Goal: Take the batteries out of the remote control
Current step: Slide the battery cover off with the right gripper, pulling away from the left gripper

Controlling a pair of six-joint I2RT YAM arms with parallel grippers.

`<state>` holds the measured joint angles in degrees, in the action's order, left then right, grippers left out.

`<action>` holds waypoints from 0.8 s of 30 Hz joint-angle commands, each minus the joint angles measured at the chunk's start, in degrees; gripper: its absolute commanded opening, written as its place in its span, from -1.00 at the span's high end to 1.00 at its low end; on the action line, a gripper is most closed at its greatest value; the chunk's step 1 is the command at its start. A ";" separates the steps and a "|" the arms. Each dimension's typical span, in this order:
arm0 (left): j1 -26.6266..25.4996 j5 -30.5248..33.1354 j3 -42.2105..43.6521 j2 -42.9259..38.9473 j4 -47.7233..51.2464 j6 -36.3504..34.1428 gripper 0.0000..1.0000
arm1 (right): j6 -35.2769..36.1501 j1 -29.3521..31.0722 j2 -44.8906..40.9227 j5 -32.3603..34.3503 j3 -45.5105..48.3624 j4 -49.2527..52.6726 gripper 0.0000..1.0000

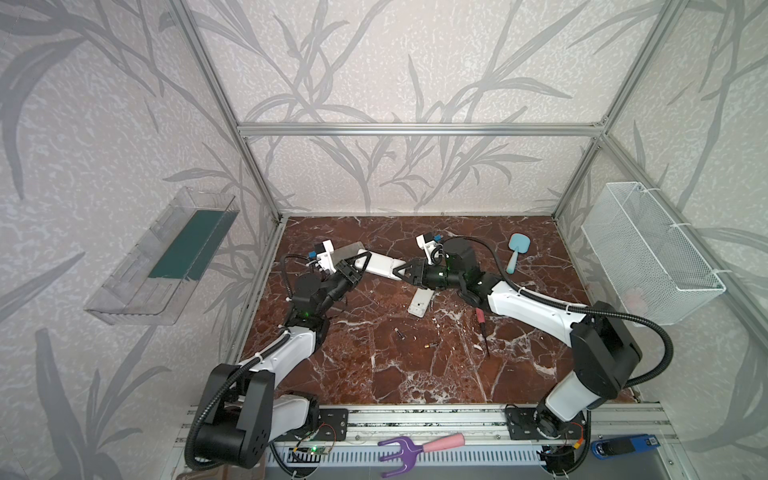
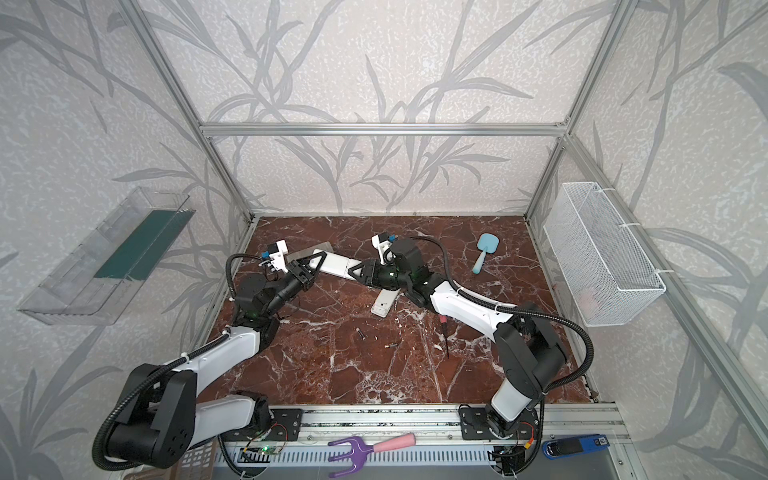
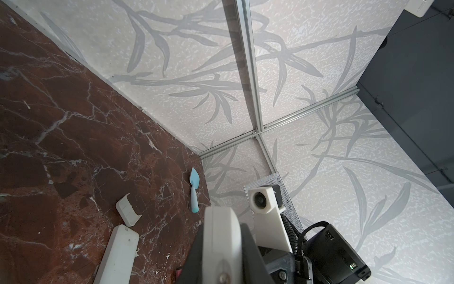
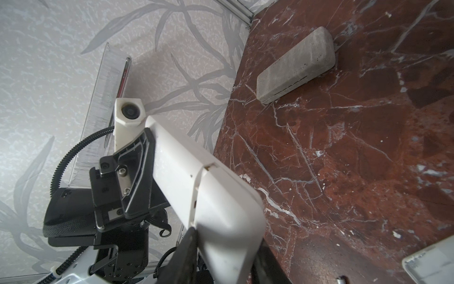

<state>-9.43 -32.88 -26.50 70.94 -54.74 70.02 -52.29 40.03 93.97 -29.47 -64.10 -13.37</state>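
The left pincer [image 1: 360, 262] is closed tight on one end of the remote control [image 1: 381, 264]. The right pincer [image 1: 402, 272] has its jaws on either side of the opposite end and is opening them, while the white body hangs between the 2 arms, held clear of the tabletop [image 1: 415, 374] toward the back. My guess is that the left pincer's hold keeps the body steady so it can be turned or tipped. Whether its battery bay faces up or down, or has anything left in it, I cannot tell from here. Further out, a small curved white cover [image 3: 127, 209] lies loose on the marble and looks like the bay lid put aside. A white oblong piece [image 1: 420, 303] rests on the tabletop just in front of the right pincer. Nearer the front, 2 batteries [image 1: 400, 333] lie apart from each other in the open, well clear of both arms, so they seem to be out of the remote. The red-handled screwdriver [image 1: 482, 330] lies untouched beside the right forearm, and a blue trowel [image 1: 514, 253] sits off toward the far right.
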 commanded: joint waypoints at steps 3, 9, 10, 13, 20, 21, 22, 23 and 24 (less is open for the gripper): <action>-0.24 -0.49 0.22 1.43 -5.93 0.59 1.00 | 4.87 0.76 -1.34 1.70 -2.27 8.88 0.10; -0.24 -1.22 -0.44 2.80 -8.18 1.79 1.00 | 4.60 0.76 -1.34 1.96 -2.44 9.36 0.18; -0.24 -1.39 -0.48 2.81 -8.19 1.79 1.00 | 4.42 0.75 -1.25 1.96 -2.35 9.12 0.20; -0.24 -1.49 -0.32 2.68 -7.88 1.52 1.00 | 3.82 0.75 -1.32 1.96 -2.26 8.24 0.21; -0.25 -1.48 -0.21 1.93 -6.78 0.89 1.00 | 2.11 0.79 -1.77 1.26 -2.35 6.25 0.02; -0.28 -1.42 -0.22 2.01 -6.78 0.82 1.00 | 2.03 0.75 -1.94 1.34 -2.29 6.24 0.00; -0.24 -1.40 -0.28 1.98 -6.78 0.89 1.00 | 1.94 0.71 -2.09 1.48 -2.35 6.29 -0.01; -0.24 -1.52 -0.31 1.87 -6.79 0.91 1.00 | 1.72 0.58 -2.09 1.60 -2.35 6.18 -0.01; -0.26 -1.52 -0.39 1.86 -6.78 0.87 1.00 | 1.48 0.56 -2.12 1.61 -2.27 5.92 -0.01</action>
<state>-9.43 -33.17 -26.46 73.82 -58.74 70.57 -50.04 40.62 93.91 -28.08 -64.93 -6.02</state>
